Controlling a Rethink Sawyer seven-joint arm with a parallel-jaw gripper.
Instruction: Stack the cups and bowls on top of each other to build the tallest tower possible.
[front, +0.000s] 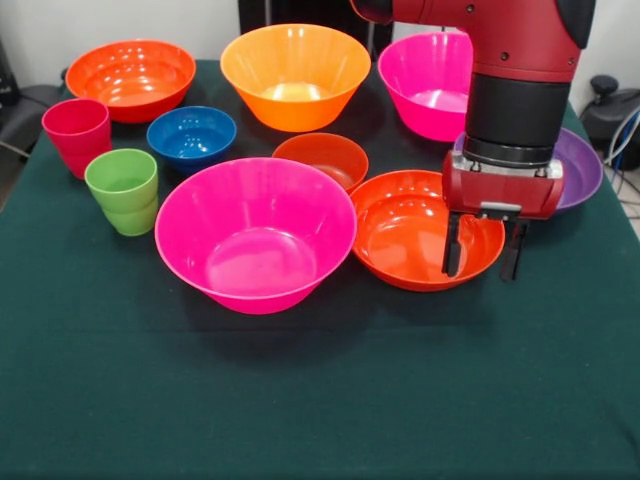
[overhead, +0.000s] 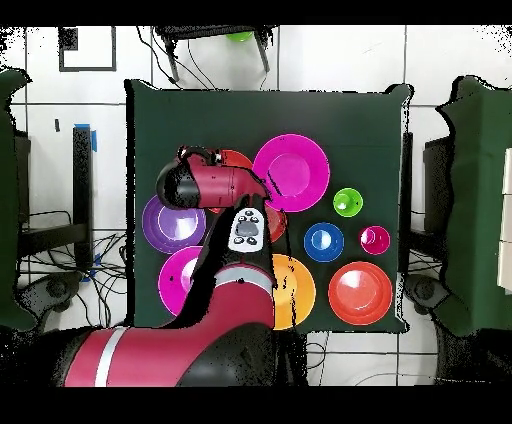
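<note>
A dark green cloth is covering the desk (front: 320, 400), which is standing on a pale tiled floor (overhead: 330, 60) with black furniture showing at either side in the overhead view.

All the vessels are sitting singly on the cloth, none nested in another. In the front view a large magenta bowl (front: 256, 233) is resting nearest the camera at the centre. Just beside it on the right a red-orange bowl (front: 420, 228) is lying, and a small orange-red bowl (front: 322, 158) is sitting just behind the gap between them. A small blue bowl (front: 192, 136) is standing left of that one. At the far side a second red-orange bowl (front: 131, 78), a large light orange bowl (front: 295, 73) and a second magenta bowl (front: 428, 82) are lining up from left to right. A purple bowl (front: 582, 168) is peeking out at the right, partly hidden by the arm. The red-pink cup (front: 78, 134) and the lime green cup (front: 124, 190) are standing upright at the left.

The red and black arm (front: 520, 90) is reaching down from above, its wrist tilted. The claw (front: 484, 248) is hanging over the right rim of the nearer red-orange bowl, its two dark fingers (front: 452, 245) pointing down at a slant and parted, gripping nothing.
</note>
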